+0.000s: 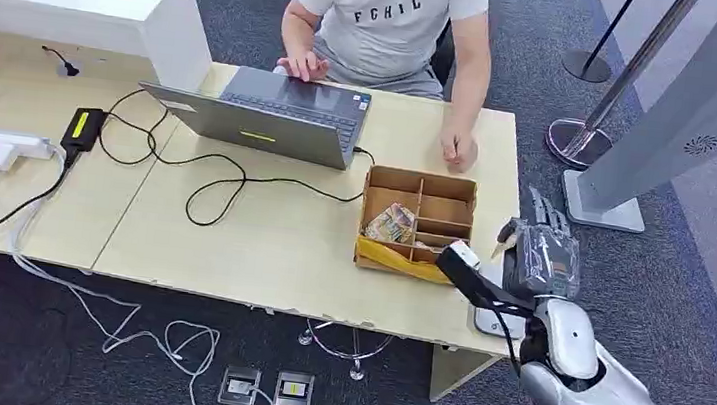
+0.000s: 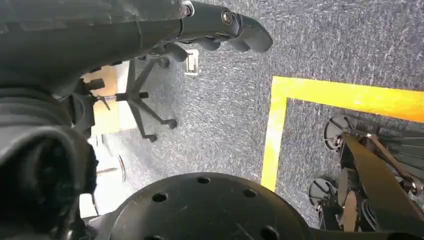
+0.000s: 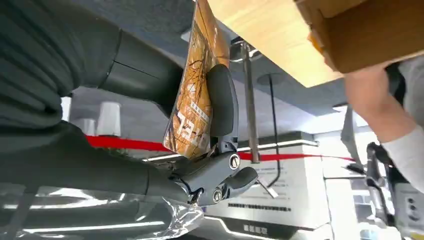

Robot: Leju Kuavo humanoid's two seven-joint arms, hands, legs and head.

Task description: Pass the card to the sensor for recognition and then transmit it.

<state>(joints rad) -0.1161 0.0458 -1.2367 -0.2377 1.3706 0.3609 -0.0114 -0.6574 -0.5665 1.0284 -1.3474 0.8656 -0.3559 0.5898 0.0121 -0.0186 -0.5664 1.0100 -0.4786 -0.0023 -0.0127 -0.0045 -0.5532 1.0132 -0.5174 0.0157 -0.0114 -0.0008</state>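
Clearly, we see the right hand [image 1: 542, 250] raised at the counter's [image 1: 260, 242] right edge, just beside the cardboard box [image 1: 417, 222]. In the right wrist view its fingers [image 3: 222, 100] and thumb pinch an orange printed card [image 3: 192, 95], held edge-up higher than the counter's top. The left hand [image 2: 150, 30] hangs over grey carpet [image 2: 225, 110], fingers open with nothing in them. A person [image 1: 389, 15] sits behind a laptop [image 1: 273, 113].

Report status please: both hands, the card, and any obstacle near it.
Right hand grips the card beside the table's right end. Left hand hangs over carpet, holding nothing. A person's hand rests on the table near the cardboard box.
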